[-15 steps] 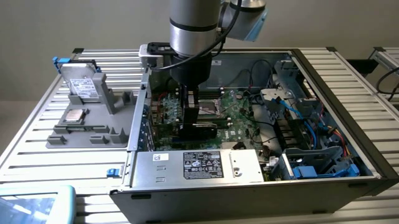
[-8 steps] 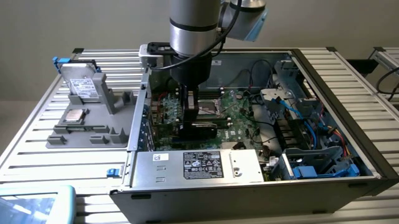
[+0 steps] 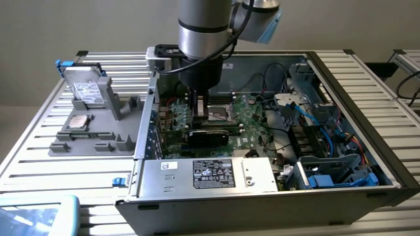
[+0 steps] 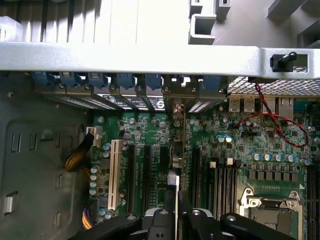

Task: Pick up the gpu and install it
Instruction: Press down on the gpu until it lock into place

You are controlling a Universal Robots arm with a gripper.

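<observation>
The gpu (image 3: 208, 134) stands on edge inside the open computer case (image 3: 367, 118), low over the green motherboard (image 3: 253, 125). In the exterior view it shows as a black card just below the arm. My gripper (image 3: 201, 116) reaches down into the case from above and is closing on the card's upper edge. Seen from the wrist, the gpu (image 4: 174, 177) runs edge-on as a thin strip between the black fingers (image 4: 160, 222), in line with the black expansion slots (image 4: 162, 160). Its silver end bracket (image 4: 176, 106) meets the case's rear slot row.
A grey fixture (image 3: 125, 123) on the exterior view's left carries a silver hard drive (image 3: 87, 92) and a processor chip (image 3: 78, 122). The power supply (image 3: 208, 174) fills the case front. Blue drive cages (image 3: 331, 174) and cables (image 3: 298, 105) crowd the right. A red wire (image 4: 280, 125) loops near the processor socket (image 4: 270, 212).
</observation>
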